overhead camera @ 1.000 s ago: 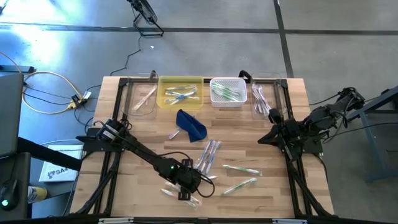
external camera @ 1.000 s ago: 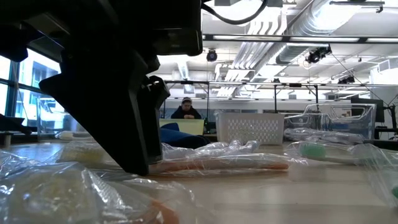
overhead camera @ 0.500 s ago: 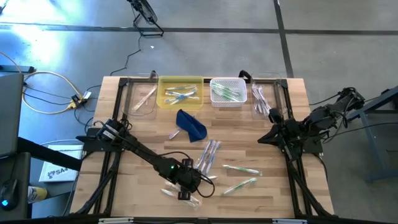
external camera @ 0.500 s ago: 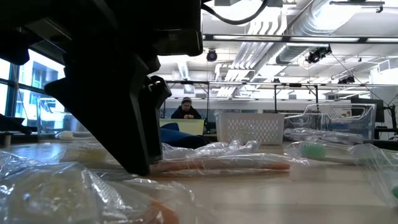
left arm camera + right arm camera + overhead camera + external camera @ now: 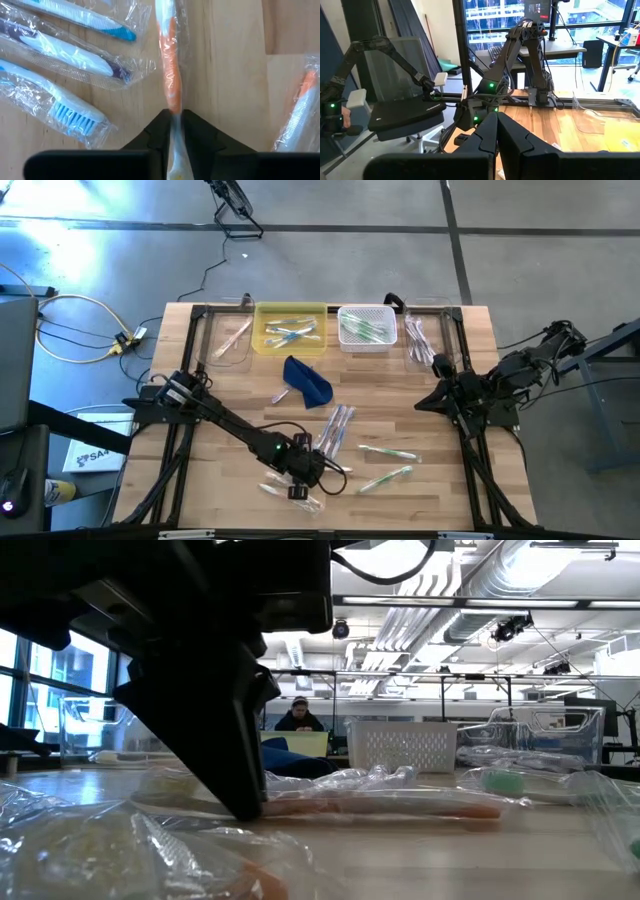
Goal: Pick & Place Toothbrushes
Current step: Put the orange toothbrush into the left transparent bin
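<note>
High view: on the table (image 5: 200,390), my left pincer (image 5: 175,131) is clamped on an orange toothbrush (image 5: 171,75) at the near edge; my right pincer (image 5: 497,131) waits pressed together at the right side.

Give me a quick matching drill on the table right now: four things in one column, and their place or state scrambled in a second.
Things:
1. left gripper
2. right gripper
3. white basket
4. dark blue pouch

Places or states:
A. holds green toothbrushes, at the far edge
B. shut, empty, parked at the table's right side
C. lies on bare wood, below the yellow tray
D. shut on the orange toothbrush

Pairs: 1-D, 2-B, 3-A, 4-C
</note>
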Motion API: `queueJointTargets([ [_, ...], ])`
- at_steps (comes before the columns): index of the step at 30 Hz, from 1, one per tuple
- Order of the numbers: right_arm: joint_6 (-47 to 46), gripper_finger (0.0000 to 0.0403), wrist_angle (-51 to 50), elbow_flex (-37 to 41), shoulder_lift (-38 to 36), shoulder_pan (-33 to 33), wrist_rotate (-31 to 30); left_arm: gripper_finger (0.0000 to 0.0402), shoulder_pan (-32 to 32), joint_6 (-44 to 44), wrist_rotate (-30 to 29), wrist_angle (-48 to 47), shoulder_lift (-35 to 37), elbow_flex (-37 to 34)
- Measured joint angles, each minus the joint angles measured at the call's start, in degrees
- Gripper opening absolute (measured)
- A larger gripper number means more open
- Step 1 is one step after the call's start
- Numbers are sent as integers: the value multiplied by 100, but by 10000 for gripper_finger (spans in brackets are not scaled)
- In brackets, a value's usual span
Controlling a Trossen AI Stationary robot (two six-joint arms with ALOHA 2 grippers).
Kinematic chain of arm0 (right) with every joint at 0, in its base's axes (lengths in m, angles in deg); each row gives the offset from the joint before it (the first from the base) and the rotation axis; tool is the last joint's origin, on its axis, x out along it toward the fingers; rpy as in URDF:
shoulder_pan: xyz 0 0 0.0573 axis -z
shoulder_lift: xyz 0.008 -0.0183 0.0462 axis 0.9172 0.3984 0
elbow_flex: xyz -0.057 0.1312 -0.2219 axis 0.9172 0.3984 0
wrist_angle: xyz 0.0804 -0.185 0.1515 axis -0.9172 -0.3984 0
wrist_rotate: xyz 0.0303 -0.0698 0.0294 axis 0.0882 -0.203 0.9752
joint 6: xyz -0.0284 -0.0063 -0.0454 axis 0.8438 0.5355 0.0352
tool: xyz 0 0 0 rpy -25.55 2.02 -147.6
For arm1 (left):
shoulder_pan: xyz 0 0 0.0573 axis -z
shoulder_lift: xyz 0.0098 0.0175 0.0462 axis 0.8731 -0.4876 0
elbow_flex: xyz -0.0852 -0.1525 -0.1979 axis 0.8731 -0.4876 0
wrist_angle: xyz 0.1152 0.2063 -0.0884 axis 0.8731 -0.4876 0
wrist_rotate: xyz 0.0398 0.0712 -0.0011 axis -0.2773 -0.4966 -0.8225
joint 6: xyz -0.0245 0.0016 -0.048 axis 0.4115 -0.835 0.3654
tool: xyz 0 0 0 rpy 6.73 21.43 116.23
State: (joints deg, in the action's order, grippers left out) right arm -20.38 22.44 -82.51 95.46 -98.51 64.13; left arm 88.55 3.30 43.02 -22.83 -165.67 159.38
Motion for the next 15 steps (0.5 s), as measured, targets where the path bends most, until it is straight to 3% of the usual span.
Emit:
queueJointTargets([
  [7,0,3,-4,0,-23,0,34,9,0,-4,72,16,0,88],
  [15,15,3,-4,0,-26,-2,102,3,-2,-204,107,-23,-45,397],
])
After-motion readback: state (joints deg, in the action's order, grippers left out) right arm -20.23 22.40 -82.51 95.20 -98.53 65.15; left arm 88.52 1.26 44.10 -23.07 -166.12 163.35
